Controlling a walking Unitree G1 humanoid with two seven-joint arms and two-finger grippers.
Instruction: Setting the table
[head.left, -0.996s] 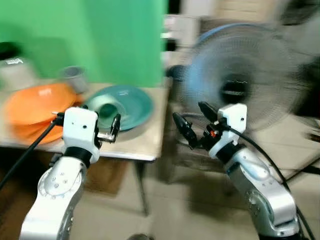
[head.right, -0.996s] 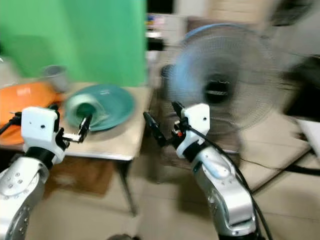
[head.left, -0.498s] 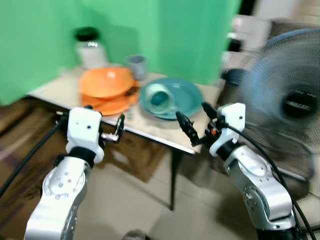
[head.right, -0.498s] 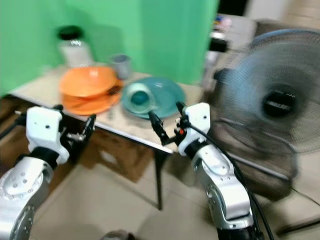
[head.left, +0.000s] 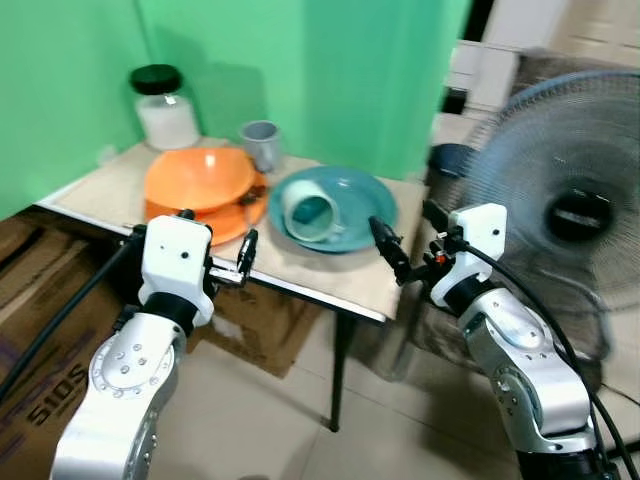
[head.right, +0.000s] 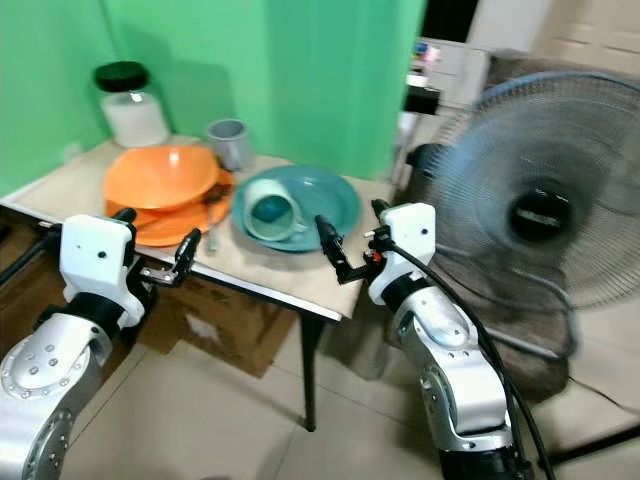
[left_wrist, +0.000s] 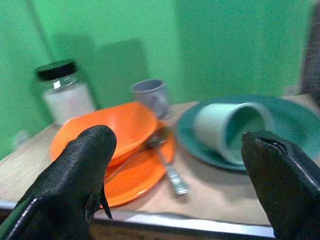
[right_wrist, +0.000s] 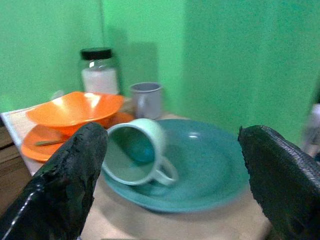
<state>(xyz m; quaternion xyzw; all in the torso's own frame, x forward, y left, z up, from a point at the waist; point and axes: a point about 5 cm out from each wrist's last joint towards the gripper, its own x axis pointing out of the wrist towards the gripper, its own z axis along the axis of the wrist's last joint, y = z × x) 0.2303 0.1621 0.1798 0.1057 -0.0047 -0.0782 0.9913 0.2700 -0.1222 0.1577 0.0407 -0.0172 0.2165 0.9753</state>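
Nearby, cardboard box (head.left: 45, 385) printed "SIOS", teal cup (head.left: 308, 211) tipped on teal plate (head.left: 350, 215).

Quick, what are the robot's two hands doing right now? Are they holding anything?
Left hand: open, holding nothing, near the table edge.
Right hand: open, holding nothing, by the table's corner.

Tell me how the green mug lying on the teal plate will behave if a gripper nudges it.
The green mug lies on its side on the teal plate, so it would probably roll, though its handle may stop it early. The plate's glossy, dished surface could let it slide toward the middle. It looks rigid, and possibly breakable if knocked off.
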